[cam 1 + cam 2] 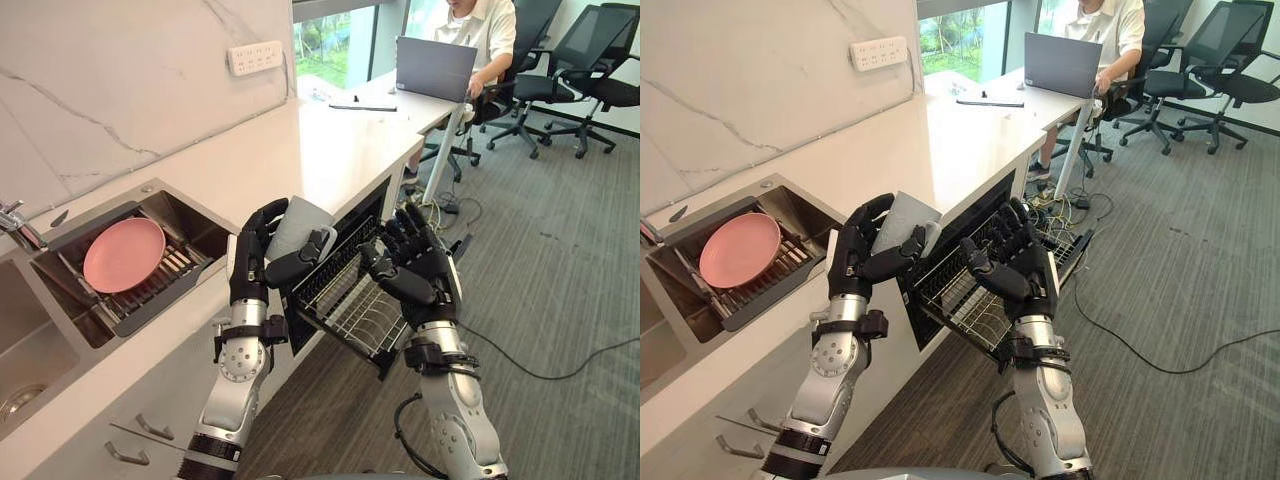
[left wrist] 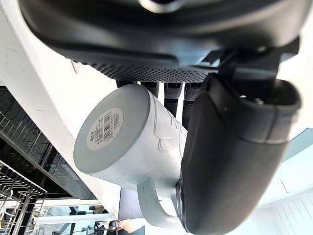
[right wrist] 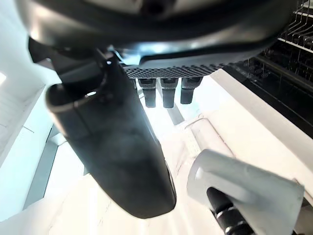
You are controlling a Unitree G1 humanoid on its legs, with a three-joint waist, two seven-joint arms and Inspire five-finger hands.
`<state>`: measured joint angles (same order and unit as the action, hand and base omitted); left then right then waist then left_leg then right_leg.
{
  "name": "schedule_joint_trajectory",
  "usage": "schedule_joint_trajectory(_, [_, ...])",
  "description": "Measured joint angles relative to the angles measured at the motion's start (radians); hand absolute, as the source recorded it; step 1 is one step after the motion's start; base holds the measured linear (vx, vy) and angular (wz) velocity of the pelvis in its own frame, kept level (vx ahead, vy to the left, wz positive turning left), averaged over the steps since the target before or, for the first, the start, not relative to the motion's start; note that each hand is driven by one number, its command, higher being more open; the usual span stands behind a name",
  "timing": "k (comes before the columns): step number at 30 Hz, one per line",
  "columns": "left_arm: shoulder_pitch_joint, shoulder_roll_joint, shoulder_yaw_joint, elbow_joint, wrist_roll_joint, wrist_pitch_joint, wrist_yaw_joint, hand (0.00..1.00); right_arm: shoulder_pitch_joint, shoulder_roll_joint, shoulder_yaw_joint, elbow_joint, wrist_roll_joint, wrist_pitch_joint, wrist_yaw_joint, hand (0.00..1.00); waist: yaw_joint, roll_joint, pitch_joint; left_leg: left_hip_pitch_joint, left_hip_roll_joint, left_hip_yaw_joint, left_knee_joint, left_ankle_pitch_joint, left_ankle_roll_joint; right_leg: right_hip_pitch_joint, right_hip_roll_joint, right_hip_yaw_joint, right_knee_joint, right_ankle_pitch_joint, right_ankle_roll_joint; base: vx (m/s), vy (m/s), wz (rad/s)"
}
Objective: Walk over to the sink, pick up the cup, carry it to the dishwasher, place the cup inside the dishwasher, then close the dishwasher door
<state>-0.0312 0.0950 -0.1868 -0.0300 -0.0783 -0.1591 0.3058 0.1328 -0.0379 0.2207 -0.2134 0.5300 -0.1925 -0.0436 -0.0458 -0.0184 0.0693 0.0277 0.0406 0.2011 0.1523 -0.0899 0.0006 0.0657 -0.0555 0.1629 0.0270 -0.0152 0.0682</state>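
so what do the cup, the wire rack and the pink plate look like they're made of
The cup is pale grey, matte, thick-walled with a moulded handle: probably ceramic, maybe plastic. The rack is a thin wire grid with a pale sheen: likely coated metal. The plate is even pink, smooth, softly shiny: plastic or glazed ceramic, cannot tell which.

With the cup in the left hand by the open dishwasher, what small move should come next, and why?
Probably bring the two hands together so the right can take the cup: the left hand grips the grey cup above the rack's counter-side edge, while the open right hand hovers over the rack, holding nothing.
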Motion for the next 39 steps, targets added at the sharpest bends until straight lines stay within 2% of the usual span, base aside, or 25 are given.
schedule_joint_trajectory(10, [0.001, -0.013, -0.11, 0.002, 0.0, 0.001, -0.002, 0.3, -0.018, 0.001, 0.042, 0.003, -0.003, -0.007, -0.027, 0.9, 0.003, -0.007, -0.032, 0.007, -0.023, -0.012, -0.05, 0.031, 0.012, 0.0, -0.02, -0.014, -0.008, 0.005, 0.008, -0.01, 0.006, 0.05])
schedule_joint_trajectory(17, [0.002, -0.028, -0.167, -0.001, 0.0, 0.001, 0.0, 0.3, -0.049, 0.005, 0.044, 0.042, -0.023, -0.012, -0.077, 0.9, 0.004, -0.008, -0.033, 0.053, -0.045, -0.024, -0.17, 0.098, 0.008, -0.008, -0.029, -0.03, -0.006, 0.004, 0.01, -0.04, -0.014, 0.06])
schedule_joint_trajectory(20, [0.001, -0.028, -0.183, -0.009, 0.0, 0.001, 0.001, 0.3, -0.049, 0.013, 0.044, 0.044, -0.03, -0.017, -0.091, 0.9, 0.004, -0.008, -0.034, 0.066, -0.048, -0.028, -0.21, 0.128, 0.018, -0.013, -0.029, -0.035, -0.007, 0.004, 0.01, -0.02, -0.02, 0.05])
schedule_joint_trajectory(29, [0.001, -0.031, -0.24, -0.042, 0.0, 0.001, 0.005, 0.3, -0.049, 0.017, 0.047, 0.065, -0.066, -0.021, -0.129, 0.9, 0.004, -0.01, -0.059, 0.076, -0.053, -0.047, -0.239, 0.145, 0.017, -0.006, -0.032, -0.056, -0.011, 0.003, 0.011, -0.01, -0.007, 0.05])
schedule_joint_trajectory(39, [0.002, -0.032, -0.253, -0.047, 0.0, 0.001, 0.021, 0.3, -0.054, 0.027, 0.06, 0.079, -0.066, -0.032, -0.16, 0.9, 0.005, -0.017, -0.07, 0.073, -0.052, -0.059, -0.24, 0.155, 0.016, -0.005, -0.033, -0.069, -0.012, 0.001, 0.008, -0.03, -0.015, 0.04])
